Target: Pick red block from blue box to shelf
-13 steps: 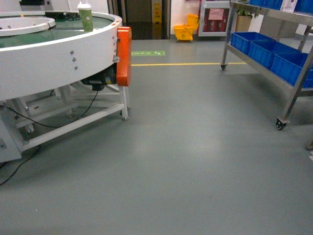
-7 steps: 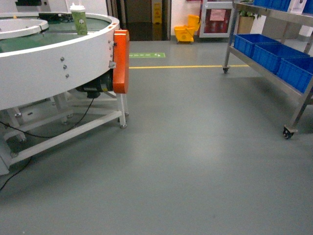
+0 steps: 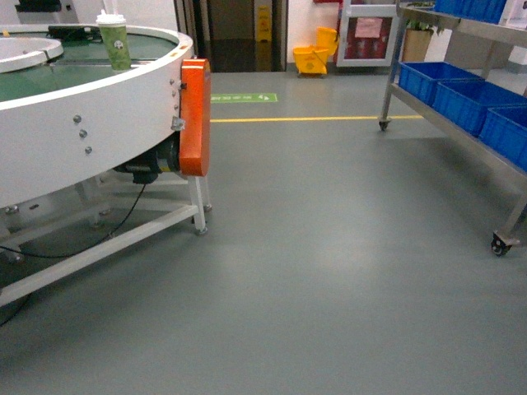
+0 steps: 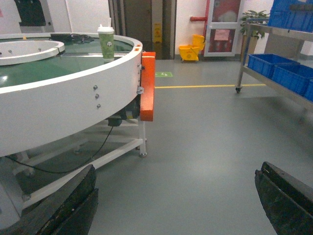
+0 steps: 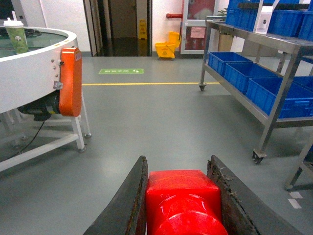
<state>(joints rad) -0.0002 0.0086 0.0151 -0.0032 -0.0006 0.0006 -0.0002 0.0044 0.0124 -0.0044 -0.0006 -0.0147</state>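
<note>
The right gripper [image 5: 181, 205] is shown clamped on the red block [image 5: 183, 200], one finger pressed flat against each side face, stud toward the camera. One block is seen. Its glossy, rigid plastic is judged light but slippery; the flat opposite walls are the best purchase. The left gripper [image 4: 176, 200] is held wide apart and empty. One steel shelf [image 5: 274, 105] stands to the right, carrying at least four blue crates [image 5: 271, 90]. One round conveyor table [image 3: 90, 123] bears a single cup [image 3: 113, 39]. The blue box is not in view.
</note>
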